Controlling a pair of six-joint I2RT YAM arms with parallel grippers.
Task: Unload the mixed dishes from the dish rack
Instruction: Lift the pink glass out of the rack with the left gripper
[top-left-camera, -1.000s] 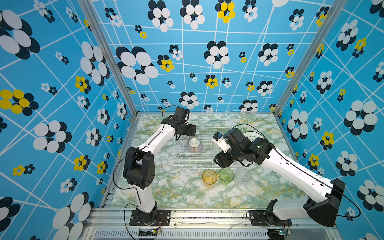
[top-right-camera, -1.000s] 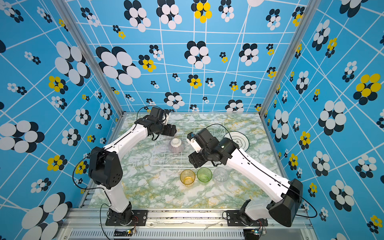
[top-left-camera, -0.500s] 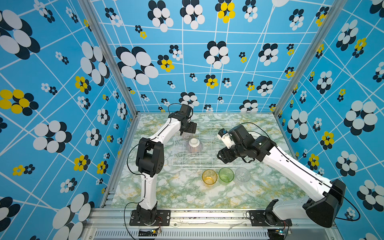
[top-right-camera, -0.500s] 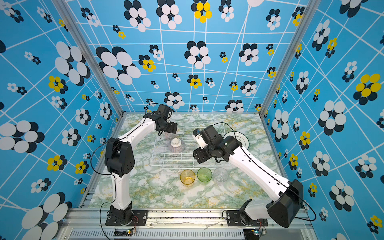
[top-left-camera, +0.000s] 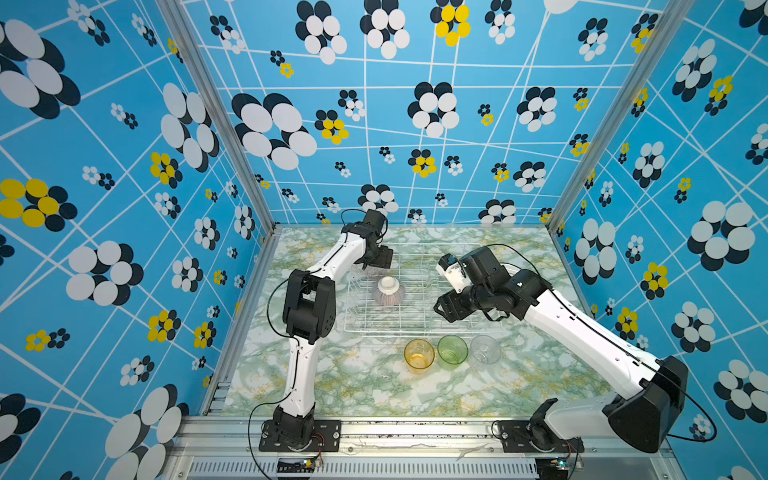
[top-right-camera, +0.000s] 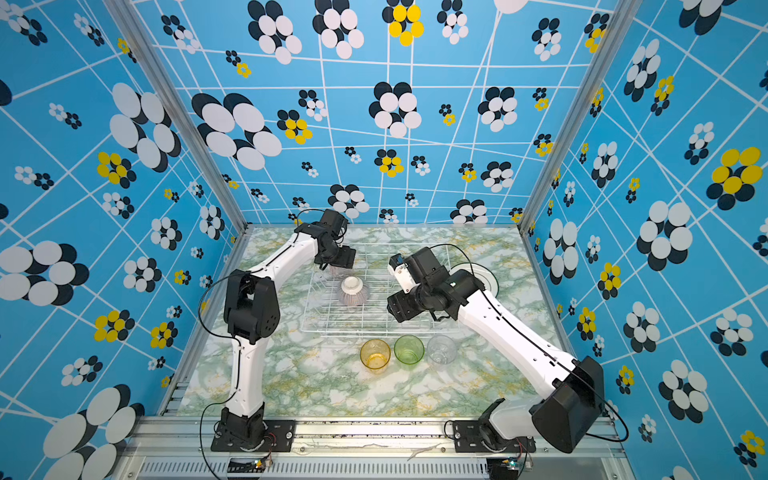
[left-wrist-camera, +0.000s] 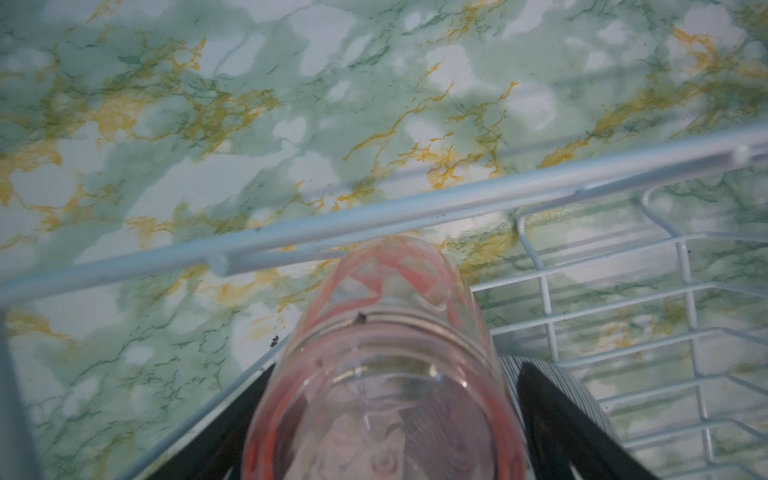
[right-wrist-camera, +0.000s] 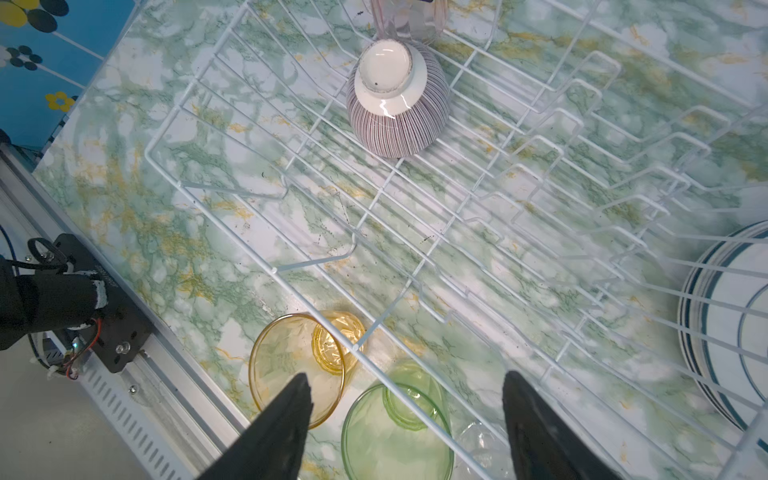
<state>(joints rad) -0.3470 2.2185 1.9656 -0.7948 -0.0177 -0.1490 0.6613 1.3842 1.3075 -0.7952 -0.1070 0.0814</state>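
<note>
Tumblers of ribbed glass are standing mouth-up in a row on the green-and-yellow marbled tabletop (top-left-camera: 332, 382), closest to the arm bases: the yellow tumbler (top-left-camera: 419, 354), the green tumbler (top-left-camera: 452, 350) and the clear tumbler (top-left-camera: 484, 351), each just beside its neighbour and just outside the front rim of the large white wire dish rack (top-left-camera: 386, 331). Above that front rim, towards the rack's right side, the right gripper (right-wrist-camera: 405, 376) is hovering with its black fingers spread wide and nothing between them. Deeper in, the pink-striped ribbed bowl (top-left-camera: 389, 291) is sitting upside down on the rack floor, its pale foot ring facing up, left of the upright plate dividers. Beyond the bowl, in the rack's far left corner, the pink ribbed glass tumbler (left-wrist-camera: 386, 291) is standing just inside the rim wire, and the left gripper (left-wrist-camera: 397, 370) is reaching down over it, its fingers spread to either side of the glass; on one side a gap is showing between finger and glass, so the claw is straddling rather than pinching it. Outside the rack on its right, partly hidden behind the right arm, the stack of white round plates with dark green rims (top-right-camera: 488, 278) is lying flat on the tabletop.
</note>
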